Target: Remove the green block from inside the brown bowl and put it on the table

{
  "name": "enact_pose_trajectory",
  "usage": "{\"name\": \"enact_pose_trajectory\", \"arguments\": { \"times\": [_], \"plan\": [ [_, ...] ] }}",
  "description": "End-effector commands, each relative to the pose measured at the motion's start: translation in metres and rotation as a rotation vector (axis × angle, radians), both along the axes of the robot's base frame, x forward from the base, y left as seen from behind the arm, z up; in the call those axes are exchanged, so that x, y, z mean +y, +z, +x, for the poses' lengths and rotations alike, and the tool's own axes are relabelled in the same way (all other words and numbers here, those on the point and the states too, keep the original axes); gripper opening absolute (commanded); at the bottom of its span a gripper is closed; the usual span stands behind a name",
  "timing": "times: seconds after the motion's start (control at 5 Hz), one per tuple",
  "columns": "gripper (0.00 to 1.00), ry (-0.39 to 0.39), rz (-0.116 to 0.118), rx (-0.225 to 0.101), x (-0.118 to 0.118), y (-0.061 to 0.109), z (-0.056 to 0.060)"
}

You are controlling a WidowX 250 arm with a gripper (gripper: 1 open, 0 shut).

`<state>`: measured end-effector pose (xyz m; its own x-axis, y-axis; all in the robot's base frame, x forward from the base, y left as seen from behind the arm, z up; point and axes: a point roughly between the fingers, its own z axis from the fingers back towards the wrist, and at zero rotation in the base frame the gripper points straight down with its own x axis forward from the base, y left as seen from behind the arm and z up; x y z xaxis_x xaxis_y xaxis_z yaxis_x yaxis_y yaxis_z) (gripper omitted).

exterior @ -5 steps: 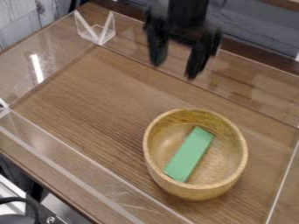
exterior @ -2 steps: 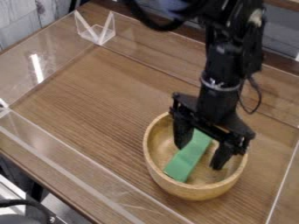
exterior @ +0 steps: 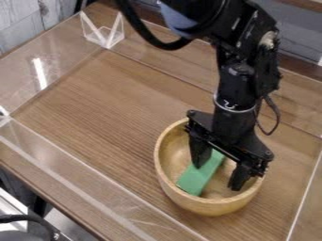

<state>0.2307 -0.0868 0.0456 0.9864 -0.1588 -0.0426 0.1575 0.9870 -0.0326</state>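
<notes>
Reaching into the brown bowl (exterior: 176, 184), pincer (exterior: 214, 162) spread wide.
Lying flat below and between the fingers, by the look of it: the green block (exterior: 197, 179), inside the bowl. Approach seemingly in hand; next, lower a little, line up with the long sides, then close.

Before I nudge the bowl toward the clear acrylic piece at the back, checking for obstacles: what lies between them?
Only bare tabletop shows between the bowl and the acrylic piece in the camera view.
</notes>
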Motion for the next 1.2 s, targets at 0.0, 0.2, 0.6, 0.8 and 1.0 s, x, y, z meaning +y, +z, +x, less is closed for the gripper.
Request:
{"name": "enact_pose_trajectory", "arguments": {
  "times": [0.0, 0.2, 0.6, 0.8, 1.0],
  "plan": [
    [1.00, -0.001, -0.018, -0.027, 0.001, 0.001, 0.005],
    [1.00, -0.003, -0.025, -0.030, 0.003, -0.005, 0.006],
    [1.00, -0.003, -0.037, -0.032, 0.006, -0.016, 0.007],
    [1.00, -0.002, -0.043, -0.032, 0.007, -0.021, 0.008],
    [1.00, -0.001, -0.049, -0.031, 0.009, -0.027, 0.009]
  ]
}}
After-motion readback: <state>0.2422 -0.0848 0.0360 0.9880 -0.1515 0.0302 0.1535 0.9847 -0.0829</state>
